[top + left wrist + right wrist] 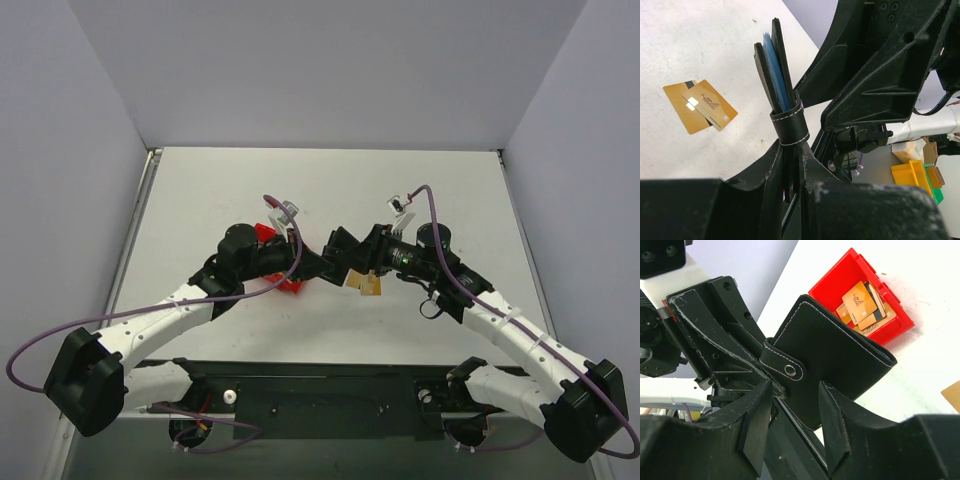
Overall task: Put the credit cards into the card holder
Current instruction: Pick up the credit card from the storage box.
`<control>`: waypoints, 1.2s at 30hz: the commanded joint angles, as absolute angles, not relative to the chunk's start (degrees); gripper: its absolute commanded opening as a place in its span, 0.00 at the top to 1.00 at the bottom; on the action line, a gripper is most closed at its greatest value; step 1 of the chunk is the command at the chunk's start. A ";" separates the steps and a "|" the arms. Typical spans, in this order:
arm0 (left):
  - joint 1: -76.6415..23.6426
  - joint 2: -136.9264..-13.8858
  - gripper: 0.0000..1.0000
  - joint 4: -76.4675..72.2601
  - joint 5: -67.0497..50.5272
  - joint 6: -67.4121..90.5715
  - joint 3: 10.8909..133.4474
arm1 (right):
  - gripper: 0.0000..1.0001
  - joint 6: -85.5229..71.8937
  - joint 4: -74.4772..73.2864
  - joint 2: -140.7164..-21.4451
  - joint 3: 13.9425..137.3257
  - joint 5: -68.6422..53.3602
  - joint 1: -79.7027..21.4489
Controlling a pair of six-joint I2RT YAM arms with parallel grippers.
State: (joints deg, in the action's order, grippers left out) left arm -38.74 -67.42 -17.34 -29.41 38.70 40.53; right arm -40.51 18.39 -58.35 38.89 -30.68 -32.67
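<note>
Right now the left hand (790, 152) is clamped on the card holder (771, 75) at its strapped end, holding it edge-up above the bench (700, 40) with its mouth pointing away from the palm. The right hand (792, 412) stands parted astride the holder's snap corner, gripping nothing. Two credit cards (700, 106) lie flat on the bench below, with more in the red bin (840, 282); the right arm looks nearer the loose pair

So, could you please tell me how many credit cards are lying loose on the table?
2: a gold card with a paler tan card lying across it, flat on the table. More sit in the red bin, and others may be hidden.
</note>
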 commanded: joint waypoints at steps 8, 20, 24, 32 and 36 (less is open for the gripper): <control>-40.08 -68.11 1.00 -22.85 -33.40 38.23 43.77 | 0.75 -42.80 25.92 -58.80 39.73 -33.48 -32.61; -40.17 -69.34 1.00 -22.68 -31.82 37.88 42.54 | 0.96 -51.40 35.32 -58.98 38.06 -38.76 -31.55; -40.17 -69.96 1.00 -22.06 -30.85 37.00 42.45 | 0.97 -54.22 39.02 -59.15 37.97 -40.69 -31.20; -41.75 -70.49 1.00 -18.29 -28.48 33.84 43.50 | 0.97 -57.04 42.18 -60.55 38.76 -43.24 -31.29; -42.27 -70.58 1.00 -17.06 -26.90 33.05 43.86 | 0.95 -56.52 41.93 -60.82 38.94 -42.90 -31.20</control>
